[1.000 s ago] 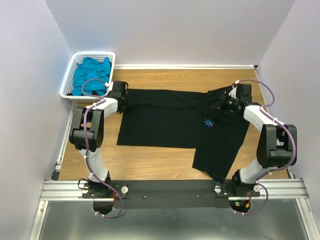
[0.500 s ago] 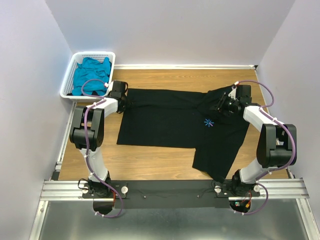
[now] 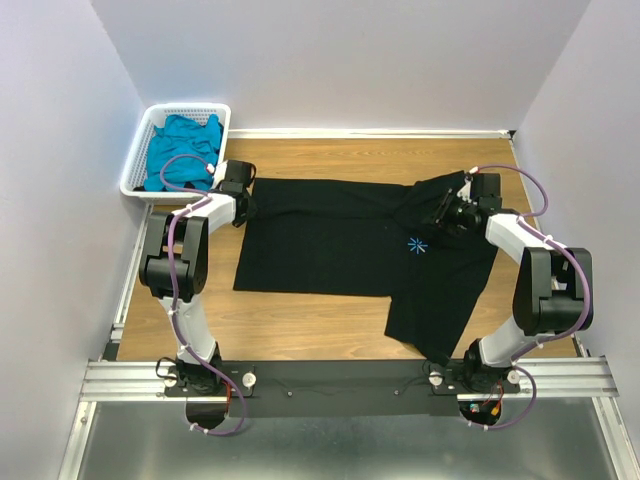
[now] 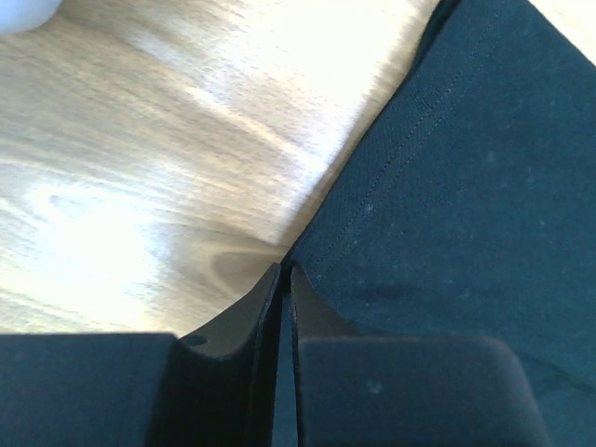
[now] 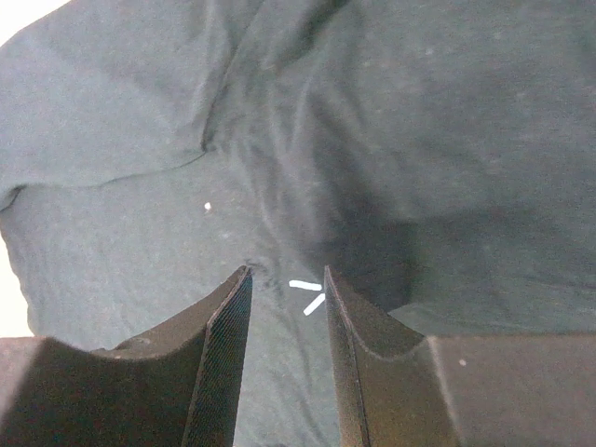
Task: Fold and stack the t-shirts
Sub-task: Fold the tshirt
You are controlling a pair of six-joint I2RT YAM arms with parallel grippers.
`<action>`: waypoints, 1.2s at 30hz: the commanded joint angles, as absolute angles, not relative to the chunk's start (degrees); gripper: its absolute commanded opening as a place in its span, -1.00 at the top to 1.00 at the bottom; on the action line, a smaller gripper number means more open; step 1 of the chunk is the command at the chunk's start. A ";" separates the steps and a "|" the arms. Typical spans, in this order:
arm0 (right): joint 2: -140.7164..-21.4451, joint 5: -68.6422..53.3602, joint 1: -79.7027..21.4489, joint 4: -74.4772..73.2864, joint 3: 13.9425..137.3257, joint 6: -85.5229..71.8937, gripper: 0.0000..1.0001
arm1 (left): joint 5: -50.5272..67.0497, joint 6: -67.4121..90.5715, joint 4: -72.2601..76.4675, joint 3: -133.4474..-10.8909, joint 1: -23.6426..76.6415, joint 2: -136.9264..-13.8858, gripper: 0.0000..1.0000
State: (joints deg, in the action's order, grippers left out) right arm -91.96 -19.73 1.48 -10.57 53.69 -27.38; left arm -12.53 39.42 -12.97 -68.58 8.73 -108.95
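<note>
Nearest the arm bases, a loose flap of the black t-shirt [image 3: 330, 240] hangs down over the wooden table [image 3: 300, 320]. It forms the shirt's near right corner and is the part closest to the table's front edge. The rest of the shirt lies spread flat as a wide dark panel across the middle of the table. Its light-blue starburst print [image 3: 416, 245] sits right of the shirt's centre, just above that flap.

The right gripper [image 5: 287, 272] is at the shirt's far right corner, where the cloth is bunched and folded over itself. Its fingers stand partly apart with a moderate gap, hovering low over rumpled black fabric. In the wrist view, two small white marks [image 5: 305, 293] show on the cloth between them. No cloth appears to be caught between the fingers.

The left gripper [image 4: 284, 272] is at the shirt's far left corner. Its fingers are drawn almost together, leaving only a thin slit. Their tips meet on the stitched hem, where the cloth's edge crosses onto bare wood, so the hem is nipped between them. One finger lies over the fabric and the other over the table.

Beyond the shirt's far left corner, against the wall, stands a white slotted basket [image 3: 135, 185]. The teal-blue t-shirt [image 3: 180, 145] is crumpled inside it, well apart from the black one.
</note>
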 commanded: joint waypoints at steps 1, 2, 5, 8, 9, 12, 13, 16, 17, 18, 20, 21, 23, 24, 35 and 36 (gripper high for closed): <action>-91.58 -14.95 1.14 -10.46 52.65 -26.90 0.10 | -16.96 37.36 -14.68 -69.69 8.53 -108.63 0.70; -91.15 -13.55 1.14 -10.72 52.65 -26.81 0.10 | -17.05 37.09 -14.76 -69.96 8.61 -108.63 0.70; -88.95 -10.47 1.14 -10.90 52.65 -26.63 0.10 | -17.67 36.04 -15.91 -71.10 8.61 -108.46 0.61; -87.02 -4.92 1.14 -11.95 52.73 -26.89 0.10 | -18.19 35.33 -16.87 -71.28 8.61 -107.32 0.30; -86.66 -2.05 1.14 -12.74 52.73 -27.33 0.10 | -17.85 34.98 -16.87 -70.76 8.61 -106.27 0.10; -86.13 2.45 1.23 -14.58 52.82 -27.86 0.10 | -17.32 34.37 -16.87 -70.05 8.79 -103.72 -0.16; -86.22 2.90 1.23 -14.85 52.91 -27.95 0.10 | -17.05 34.28 -16.79 -69.70 9.05 -103.10 -0.28; -86.92 4.74 1.75 -15.82 53.17 -27.95 0.09 | -16.26 33.06 -16.52 -70.74 10.10 -100.99 -0.46; -87.10 5.01 1.93 -15.99 53.17 -27.86 0.09 | -15.82 32.61 -16.44 -71.36 10.46 -100.81 -0.47; -87.62 5.10 2.28 -16.00 53.17 -27.69 0.08 | -14.69 31.56 -15.91 -72.85 11.16 -101.07 -0.47; -88.41 4.75 2.72 -16.26 53.17 -27.51 0.06 | -12.76 30.50 -15.47 -74.70 11.95 -102.82 -0.47; -89.03 4.57 3.07 -16.43 53.17 -27.42 0.03 | -12.05 29.80 -15.29 -77.06 12.13 -103.79 -0.46; -89.21 5.70 3.08 -17.05 53.00 -27.42 0.03 | -10.47 27.79 -14.86 -79.43 12.83 -105.81 -0.45; -89.30 6.23 3.16 -17.05 52.82 -27.25 0.03 | -9.33 27.08 -14.68 -80.67 12.92 -108.08 -0.44; -91.40 10.20 7.47 -18.72 53.00 -27.25 0.02 | -4.75 24.08 -16.52 -91.93 12.92 -122.43 -0.36; -92.10 9.15 7.64 -18.81 52.82 -27.51 0.02 | -4.75 24.17 -16.52 -91.67 12.92 -122.78 -0.36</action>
